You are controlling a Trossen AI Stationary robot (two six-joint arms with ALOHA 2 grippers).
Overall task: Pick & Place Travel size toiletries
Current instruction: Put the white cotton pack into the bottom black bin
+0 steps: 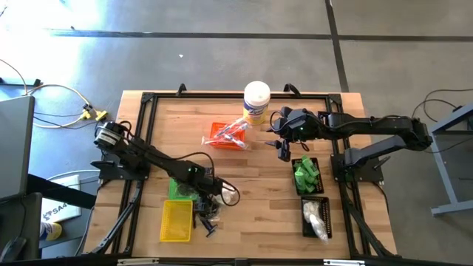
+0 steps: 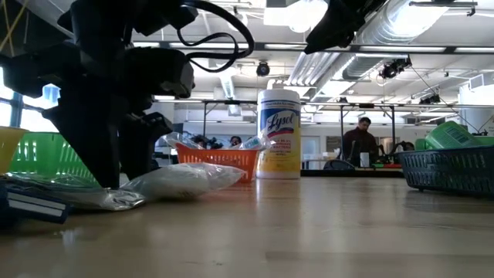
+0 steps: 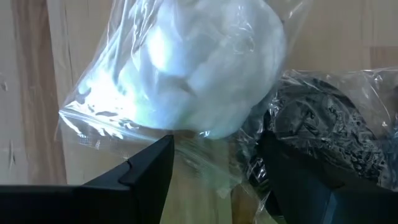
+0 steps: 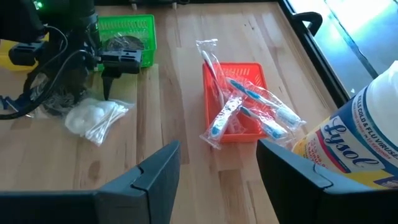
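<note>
A clear bag of white cotton balls (image 3: 205,68) lies flat on the wooden table (image 1: 251,222), right of the green tray (image 1: 177,188); it also shows in the right wrist view (image 4: 93,118). My left gripper (image 3: 214,165) is low over it, pointing steeply down and open, with one finger on each side of the bag's near end. A clear bag of small black pieces (image 3: 336,124) lies right beside it. My right gripper (image 1: 284,148) hangs open and holds nothing, high above the table next to the white canister (image 1: 256,100). My left gripper comes at the cotton-ball bag from above, and the bag's loose plastic end (image 3: 208,155) lies between the two fingers. I cannot tell whether the fingers touch the plastic. The bag rests on the table.
An orange tray (image 1: 228,135) holds wrapped toothbrushes at table centre. A yellow tray (image 1: 177,220) sits near the front left. At the right stand two black trays, one with green items (image 1: 305,176), one with white bags (image 1: 315,218). A person (image 2: 361,143) sits far behind the table.
</note>
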